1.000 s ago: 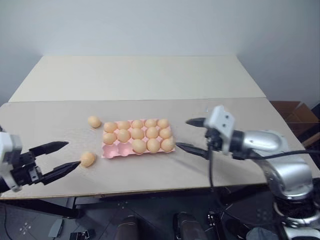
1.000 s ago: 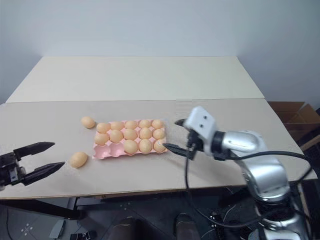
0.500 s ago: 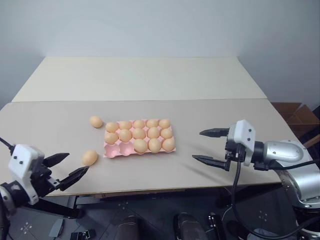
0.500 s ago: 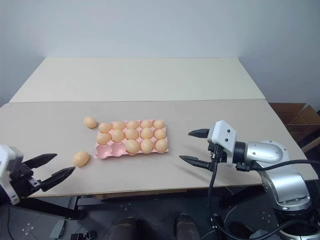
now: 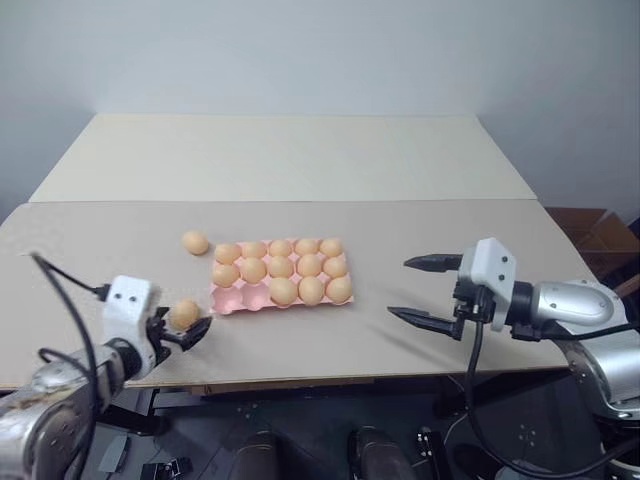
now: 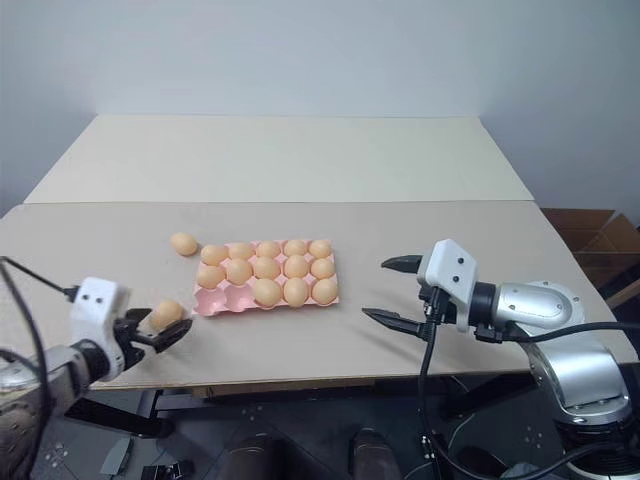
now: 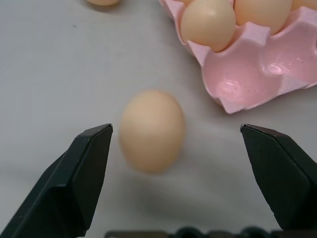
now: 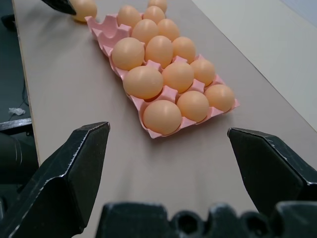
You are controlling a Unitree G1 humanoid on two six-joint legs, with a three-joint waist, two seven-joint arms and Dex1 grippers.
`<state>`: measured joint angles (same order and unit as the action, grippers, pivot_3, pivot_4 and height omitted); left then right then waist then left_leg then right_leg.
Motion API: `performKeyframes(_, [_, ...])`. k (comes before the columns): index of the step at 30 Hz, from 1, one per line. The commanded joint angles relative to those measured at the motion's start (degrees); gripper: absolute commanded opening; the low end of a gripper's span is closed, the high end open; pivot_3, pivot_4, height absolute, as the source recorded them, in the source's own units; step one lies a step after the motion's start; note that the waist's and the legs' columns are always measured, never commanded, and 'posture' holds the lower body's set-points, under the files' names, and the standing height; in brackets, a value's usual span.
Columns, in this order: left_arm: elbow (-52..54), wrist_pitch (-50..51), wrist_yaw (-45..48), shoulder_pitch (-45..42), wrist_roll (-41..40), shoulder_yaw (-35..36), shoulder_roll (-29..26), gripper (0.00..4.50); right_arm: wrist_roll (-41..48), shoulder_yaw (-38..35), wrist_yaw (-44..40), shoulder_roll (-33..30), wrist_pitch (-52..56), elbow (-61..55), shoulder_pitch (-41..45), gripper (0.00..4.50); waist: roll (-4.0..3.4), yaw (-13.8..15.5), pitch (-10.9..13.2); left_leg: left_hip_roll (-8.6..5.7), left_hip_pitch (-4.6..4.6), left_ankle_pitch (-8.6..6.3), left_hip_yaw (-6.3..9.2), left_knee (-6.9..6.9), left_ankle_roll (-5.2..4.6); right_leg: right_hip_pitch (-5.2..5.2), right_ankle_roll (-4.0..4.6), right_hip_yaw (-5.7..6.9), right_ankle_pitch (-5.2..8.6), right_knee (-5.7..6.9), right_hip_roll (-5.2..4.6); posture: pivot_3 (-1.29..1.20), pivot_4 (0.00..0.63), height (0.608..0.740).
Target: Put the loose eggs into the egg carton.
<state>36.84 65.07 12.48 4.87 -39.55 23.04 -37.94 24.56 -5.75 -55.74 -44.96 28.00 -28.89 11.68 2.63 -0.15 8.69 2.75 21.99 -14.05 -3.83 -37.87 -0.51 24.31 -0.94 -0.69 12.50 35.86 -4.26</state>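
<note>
L gripper (image 7: 173, 144) fingers spread around smooth tan oval egg (image 7: 152, 130) nr tabletop front edge, beside pink moulded egg carton (image 7: 250, 79). R gripper (image 6: 392, 292) spread, empty. Risk: off-centre squeeze rolls egg off edge.

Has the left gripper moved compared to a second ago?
Yes. The left gripper has closed in on the loose egg at the table's near edge; its open fingers now bracket the egg, which lay beyond their tips earlier.

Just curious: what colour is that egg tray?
Pink; the tray shows best in the right wrist view.
</note>
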Motion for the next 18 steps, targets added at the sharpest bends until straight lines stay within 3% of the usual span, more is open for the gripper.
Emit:
performKeyframes(1, [-2.5,1.8,-1.2,-3.5,2.2,-1.4,-1.2,4.50,1.5,-1.9,1.7,-0.2,0.1,-2.6,-0.5,4.47,0.00,-0.1,0.0,0.01,0.02,-0.01,0.01,0.00,0.00,0.02,-0.01,0.00,0.00,0.00,0.01,0.00,0.150,0.740])
performKeyframes(2, [-3.5,2.0,-0.9,-4.1,2.9,-2.2,-2.1,4.50,1.6,-2.0,2.2,-0.1,0.3,-2.9,-0.7,4.47,0.00,-0.1,0.0,0.01,0.02,-0.02,0.01,0.01,-0.02,0.02,-0.01,0.01,0.00,-0.01,0.01,0.00,0.150,0.740])
performKeyframes(5, [-6.2,1.9,0.5,-6.0,4.2,-3.9,-3.6,3.88,1.5,-2.2,4.0,-0.1,0.7,-3.7,-1.3,4.50,0.00,-0.1,0.0,0.01,0.04,-0.02,0.00,0.01,-0.02,0.03,0.00,0.06,0.02,0.03,0.03,0.00,0.150,0.740])
performKeyframes(12, [-7.2,0.4,4.6,-6.5,5.3,-4.0,-5.9,1.83,2.3,-2.9,8.1,-0.1,2.9,-5.5,-1.7,4.50,0.01,0.0,0.0,0.00,0.04,-0.01,0.00,0.00,-0.02,0.03,0.02,0.06,0.03,0.01,-0.03,0.00,0.150,0.740])
performKeyframes(18, [-3.6,-3.6,12.3,-3.1,4.3,0.6,-10.9,1.83,2.4,-2.7,10.4,-0.1,3.8,-6.3,-2.1,4.50,0.00,0.0,0.0,0.03,0.09,-0.02,0.00,0.01,-0.01,0.07,0.08,0.07,0.07,-0.02,-0.04,0.00,0.150,0.740])
